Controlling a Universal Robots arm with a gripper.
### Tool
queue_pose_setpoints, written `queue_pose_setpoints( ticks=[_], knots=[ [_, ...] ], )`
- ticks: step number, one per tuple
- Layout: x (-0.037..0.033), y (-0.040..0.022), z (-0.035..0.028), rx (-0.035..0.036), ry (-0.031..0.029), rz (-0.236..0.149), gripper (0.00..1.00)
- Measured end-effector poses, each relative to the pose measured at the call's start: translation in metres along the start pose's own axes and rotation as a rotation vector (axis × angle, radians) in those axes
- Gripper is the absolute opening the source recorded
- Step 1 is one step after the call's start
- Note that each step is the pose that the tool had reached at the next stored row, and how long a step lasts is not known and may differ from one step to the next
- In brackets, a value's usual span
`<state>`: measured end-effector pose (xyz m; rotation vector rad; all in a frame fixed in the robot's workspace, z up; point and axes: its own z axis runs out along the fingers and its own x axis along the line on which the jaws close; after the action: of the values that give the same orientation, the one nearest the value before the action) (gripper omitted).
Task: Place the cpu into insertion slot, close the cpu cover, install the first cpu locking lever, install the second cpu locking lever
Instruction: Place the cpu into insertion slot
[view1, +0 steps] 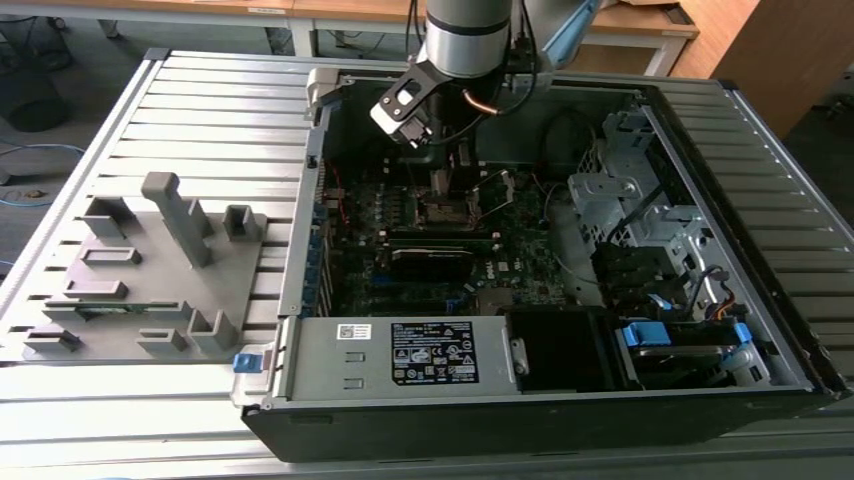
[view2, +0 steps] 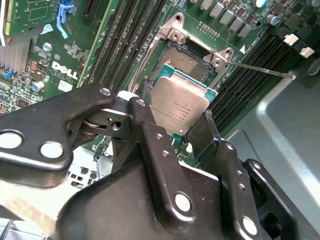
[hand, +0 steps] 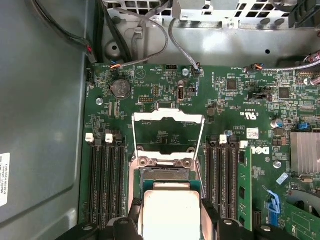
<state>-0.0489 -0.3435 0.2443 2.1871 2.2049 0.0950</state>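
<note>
Robotics lab or test cell, not a home. Robot arm (view1: 467, 35) works over an open computer case (view1: 534, 425), its gripper (view2: 175, 111) clamped on a cpu (view2: 182, 97). The case sits on a slatted metal table (view1: 200, 110), with a grey parts fixture (view1: 147, 270) on the exterior view's left. Far side has office furniture: wooden desks (view1: 360, 10) and a black mesh bin (view1: 27, 90).

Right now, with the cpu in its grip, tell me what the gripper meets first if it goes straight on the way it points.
Probably the insertion slot: the gripper, shut on the cpu, points at it, with the cpu cover swung up. The cpu would touch first; the gap is unclear.
</note>
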Motion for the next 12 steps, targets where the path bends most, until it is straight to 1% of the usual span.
queue_pose_setpoints(
  ticks=[6, 12],
  knots=[
    [0.0000, -0.0003, 0.0050, 0.0006, 0.0006, -0.010, 0.54],
    [0.0007, -0.0007, 0.0108, 0.0017, -0.0009, -0.023, 0.54]
  ],
)
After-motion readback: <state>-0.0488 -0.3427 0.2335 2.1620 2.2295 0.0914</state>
